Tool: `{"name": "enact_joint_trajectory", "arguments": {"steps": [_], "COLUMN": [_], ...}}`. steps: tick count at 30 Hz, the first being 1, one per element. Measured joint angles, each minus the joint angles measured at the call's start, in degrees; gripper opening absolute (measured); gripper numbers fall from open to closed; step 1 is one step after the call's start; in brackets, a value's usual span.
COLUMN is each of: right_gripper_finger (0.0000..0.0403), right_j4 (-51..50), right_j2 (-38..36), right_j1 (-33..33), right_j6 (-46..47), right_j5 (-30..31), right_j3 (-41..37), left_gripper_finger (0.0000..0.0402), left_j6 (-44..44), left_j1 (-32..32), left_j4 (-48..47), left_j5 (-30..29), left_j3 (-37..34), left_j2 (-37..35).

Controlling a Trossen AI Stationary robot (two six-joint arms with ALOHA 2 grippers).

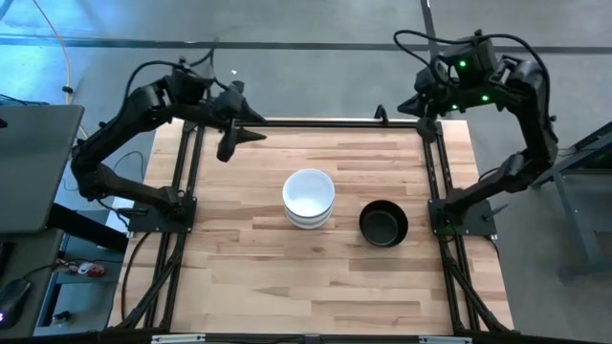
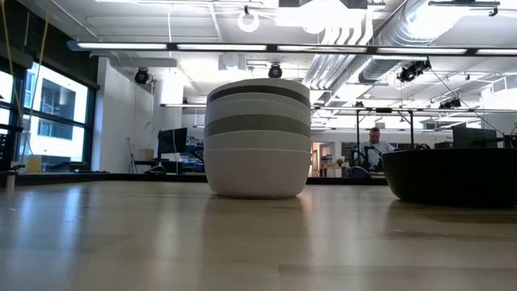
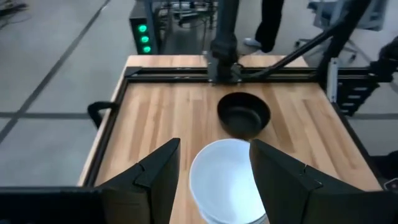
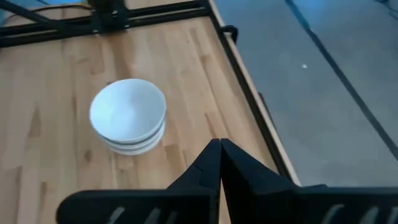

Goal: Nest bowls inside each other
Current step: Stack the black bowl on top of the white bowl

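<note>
High view: nested stack of bowls sits mid-frame on the desk, black bowl just right, unstacked; left claw spread upper left, right claw pressed together upper right.

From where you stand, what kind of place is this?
Probably a robotics lab or workshop. Bare ducts and strip lights run overhead, a person sits among desks with monitors, and the wooden table sits in a black metal frame.
</note>
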Motion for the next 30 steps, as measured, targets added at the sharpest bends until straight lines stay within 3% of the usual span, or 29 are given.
{"name": "enact_joint_trajectory", "arguments": {"steps": [6, 11, 24, 30], "right_gripper_finger": [0.0000, 0.0000, 0.0000, 0.0000], "right_j4": [-0.02, 0.10, -0.09, -0.04], "right_j2": [-0.76, -1.65, -18.02, -20.25], "right_j1": [0.00, 0.02, -1.01, -0.96], "right_j6": [3.03, 2.91, 1.39, 6.21], "right_j5": [4.05, 3.50, 3.92, 2.56], "right_j3": [0.00, -2.84, -39.23, -52.65], "left_gripper_finger": [0.0181, 0.0181, 0.0181, 0.0181], "left_j6": [0.90, 1.34, 2.23, 1.97], "left_j1": [-2.41, -2.74, -2.68, -3.06], "left_j4": [0.59, 0.55, 0.76, 1.91], "left_j5": [-0.35, -0.31, -0.42, -0.37], "left_j3": [0.00, 0.00, 0.00, 0.00], "left_j2": [2.67, 4.72, 6.88, 6.84]}}
